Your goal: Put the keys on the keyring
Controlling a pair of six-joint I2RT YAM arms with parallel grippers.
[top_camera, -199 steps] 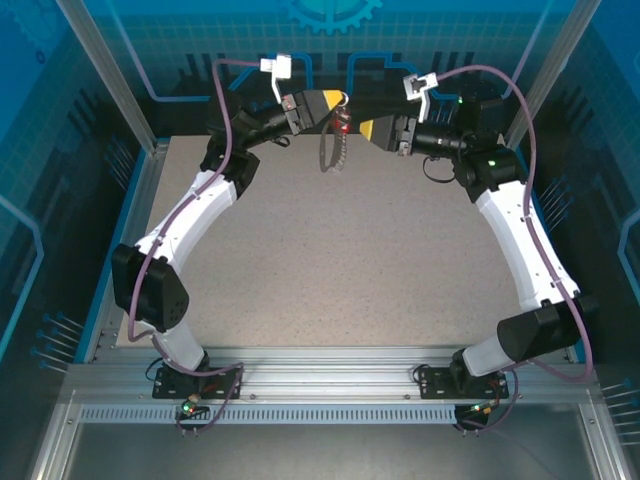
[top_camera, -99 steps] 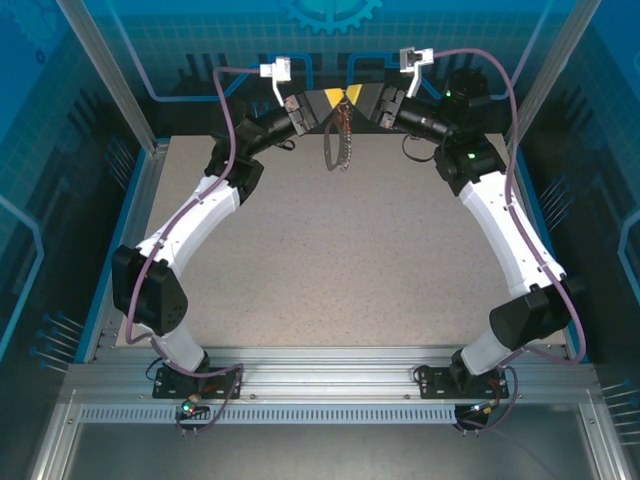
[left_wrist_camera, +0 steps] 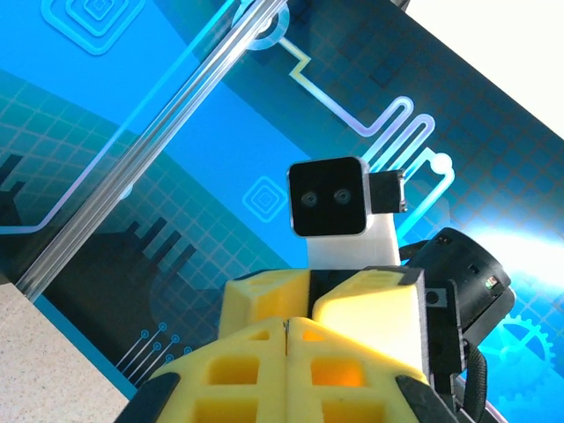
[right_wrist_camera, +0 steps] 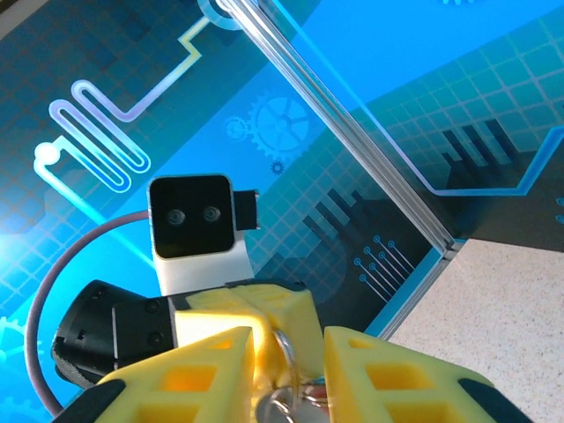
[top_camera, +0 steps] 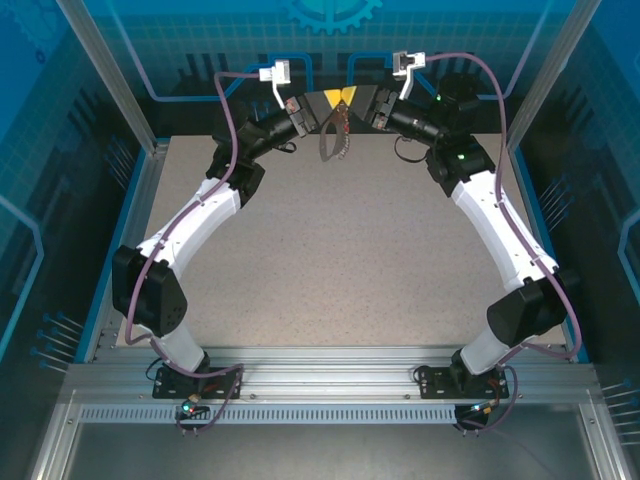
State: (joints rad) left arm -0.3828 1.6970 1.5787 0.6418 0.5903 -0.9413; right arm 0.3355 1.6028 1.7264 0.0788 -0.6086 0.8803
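Observation:
High at the table's far edge my two grippers meet tip to tip. The left gripper [top_camera: 336, 98] is shut on the top of the keyring [top_camera: 331, 140], a dark loop with small silvery rings that hangs free below the fingertips. In the left wrist view a thin metal sliver shows in the seam of that left gripper [left_wrist_camera: 288, 328]. The right gripper [top_camera: 351, 98] faces it. In the right wrist view the right gripper [right_wrist_camera: 289, 363] stands open around the silvery rings [right_wrist_camera: 283, 349]. I cannot make out the red-headed key.
The speckled table [top_camera: 330, 260] lies well below both grippers. A blue patterned back wall [top_camera: 200, 40] and slanted aluminium posts [top_camera: 105, 75] stand close behind them. The two arms arch up from the near rail [top_camera: 320, 385].
The right gripper has swung left and up until its fingers meet the left gripper's. The left gripper stayed almost still with the hanging keyring.

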